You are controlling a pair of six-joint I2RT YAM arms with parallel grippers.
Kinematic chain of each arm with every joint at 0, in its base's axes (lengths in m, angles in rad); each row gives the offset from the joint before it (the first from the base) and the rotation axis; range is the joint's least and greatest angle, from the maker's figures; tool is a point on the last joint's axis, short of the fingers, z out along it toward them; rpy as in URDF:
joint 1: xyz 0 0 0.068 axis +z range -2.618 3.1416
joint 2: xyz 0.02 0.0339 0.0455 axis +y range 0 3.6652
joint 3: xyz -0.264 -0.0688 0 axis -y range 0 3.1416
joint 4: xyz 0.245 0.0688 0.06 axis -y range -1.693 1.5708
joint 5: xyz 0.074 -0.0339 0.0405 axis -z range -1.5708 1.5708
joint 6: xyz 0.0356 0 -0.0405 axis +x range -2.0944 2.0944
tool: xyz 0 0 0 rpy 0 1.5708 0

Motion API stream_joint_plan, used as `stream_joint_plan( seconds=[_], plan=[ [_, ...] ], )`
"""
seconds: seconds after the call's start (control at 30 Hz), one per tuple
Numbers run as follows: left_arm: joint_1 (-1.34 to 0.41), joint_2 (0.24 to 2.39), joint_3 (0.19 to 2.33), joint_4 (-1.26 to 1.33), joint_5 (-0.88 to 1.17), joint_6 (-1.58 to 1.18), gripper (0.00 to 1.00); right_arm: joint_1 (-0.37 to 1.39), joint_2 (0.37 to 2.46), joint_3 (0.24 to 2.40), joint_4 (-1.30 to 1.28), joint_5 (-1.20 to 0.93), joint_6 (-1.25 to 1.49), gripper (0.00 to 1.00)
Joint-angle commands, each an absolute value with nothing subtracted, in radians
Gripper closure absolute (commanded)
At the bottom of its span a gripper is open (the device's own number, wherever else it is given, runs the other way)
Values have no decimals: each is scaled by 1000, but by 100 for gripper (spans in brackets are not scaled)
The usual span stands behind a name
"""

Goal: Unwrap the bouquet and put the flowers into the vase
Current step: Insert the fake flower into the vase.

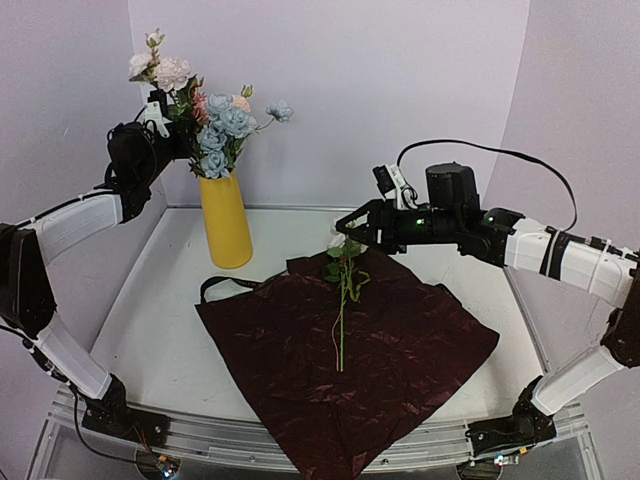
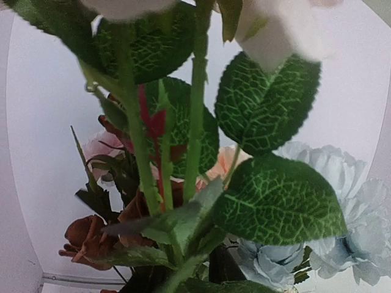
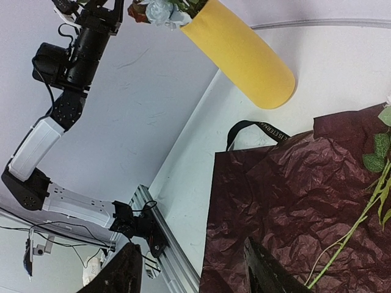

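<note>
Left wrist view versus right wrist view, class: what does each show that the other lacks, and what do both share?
Only the left wrist: a close-up of the bunch's green stems and veined leaves. Only the right wrist: the yellow vase, the dark red paper, the black ribbon and one loose stem lying on the paper. Both: pale blue roses.

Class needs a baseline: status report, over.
Left gripper among pastel flowers in tall yellow vase, jaws unclear. Right gripper jaws open by lone white rose on crinkled dark red paper. Nothing blocking.
</note>
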State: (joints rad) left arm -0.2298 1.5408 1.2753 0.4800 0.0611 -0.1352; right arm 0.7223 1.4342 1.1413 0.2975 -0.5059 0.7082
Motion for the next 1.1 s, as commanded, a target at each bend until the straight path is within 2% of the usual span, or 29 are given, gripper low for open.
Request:
stream_joint_plan(
  seconds=[0.0, 0.23, 0.57, 0.67, 0.93, 1.07],
  plan=[
    [-227, 1485, 1264, 510, 28, -129, 74, 718, 1406, 1142, 305, -511, 721, 42],
    [-226, 1471, 1260, 474, 16, -134, 66, 718, 1417, 1145, 305, -515, 729, 42],
    [-227, 1501, 1307, 458, -19, -131, 70, 718, 1405, 1131, 305, -508, 731, 42],
    [-227, 1520, 1329, 449, -31, -135, 74, 718, 1406, 1134, 305, -506, 730, 42],
    [-228, 1531, 1325, 405, -3, -141, 98, 718, 1408, 1134, 305, -505, 726, 42],
    [-228, 1529, 1308, 386, -3, -151, 99, 718, 1408, 1131, 305, -507, 726, 42]
  ],
)
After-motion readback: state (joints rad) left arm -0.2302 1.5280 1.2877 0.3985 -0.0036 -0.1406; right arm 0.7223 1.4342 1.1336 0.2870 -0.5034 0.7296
